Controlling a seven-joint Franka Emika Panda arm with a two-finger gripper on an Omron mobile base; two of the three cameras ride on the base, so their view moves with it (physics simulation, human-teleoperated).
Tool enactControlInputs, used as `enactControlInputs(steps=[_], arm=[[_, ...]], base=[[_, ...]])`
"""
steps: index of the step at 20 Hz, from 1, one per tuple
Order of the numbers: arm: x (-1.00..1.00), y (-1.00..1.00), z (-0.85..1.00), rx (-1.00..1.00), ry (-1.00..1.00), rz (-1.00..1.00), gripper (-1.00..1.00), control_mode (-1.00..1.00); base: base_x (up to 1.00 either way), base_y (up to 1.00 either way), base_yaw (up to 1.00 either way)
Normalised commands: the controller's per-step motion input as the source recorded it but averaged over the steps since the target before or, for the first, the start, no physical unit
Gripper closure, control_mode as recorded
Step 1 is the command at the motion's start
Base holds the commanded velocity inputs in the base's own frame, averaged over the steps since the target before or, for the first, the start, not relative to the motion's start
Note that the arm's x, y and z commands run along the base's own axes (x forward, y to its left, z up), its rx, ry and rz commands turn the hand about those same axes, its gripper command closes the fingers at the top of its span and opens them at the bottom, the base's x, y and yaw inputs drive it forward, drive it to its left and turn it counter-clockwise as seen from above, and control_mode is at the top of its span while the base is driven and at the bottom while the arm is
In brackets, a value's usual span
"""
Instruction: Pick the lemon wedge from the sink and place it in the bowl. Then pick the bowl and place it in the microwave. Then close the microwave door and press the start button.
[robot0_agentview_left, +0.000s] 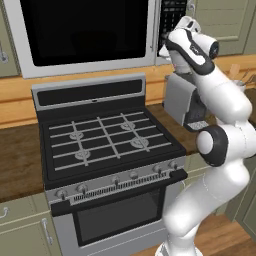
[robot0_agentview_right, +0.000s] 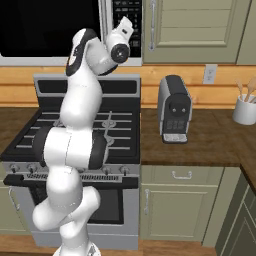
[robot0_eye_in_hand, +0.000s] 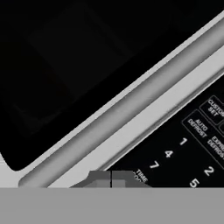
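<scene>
We see the microwave door (robot0_agentview_left: 85, 32) closed above the stove (robot0_agentview_left: 107, 145), and our gripper (robot0_eye_in_hand: 110, 177) raised at the keypad panel (robot0_eye_in_hand: 188, 148) beside the bar handle (robot0_eye_in_hand: 127, 109), fingertips pressed together, grasping nothing

Access to the keypad (robot0_eye_in_hand: 192, 148) is bordered by the bar handle (robot0_eye_in_hand: 127, 109) of the shut microwave door (robot0_agentview_left: 85, 30). Open room is left above the stove (robot0_agentview_left: 107, 140); the coffee machine (robot0_agentview_right: 174, 109) is set beside it.
</scene>
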Motion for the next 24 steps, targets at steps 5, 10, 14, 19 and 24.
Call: enactControlInputs(steps=[5,10,14,19,24], arm=[[-0.25,-0.28,-0.39,0.00,-0.02,0.30,1.00,-1.00],[0.04,0.04,-0.24,-0.03,-0.09,0.13,1.00,-1.00],[0.38,0.04,0.00,-0.05,-0.14,0.00,1.00,-1.00],[0.45,0.00,-0.03,-0.03,-0.07,0.00,1.00,-1.00],[0.59,0.00,0.00,0.00,0.00,-0.01,1.00,-1.00]], base=[[0.00,0.00,0.00],[0.00,0.00,0.00],[0.00,0.00,0.00],[0.00,0.00,0.00],[0.00,0.00,0.00]])
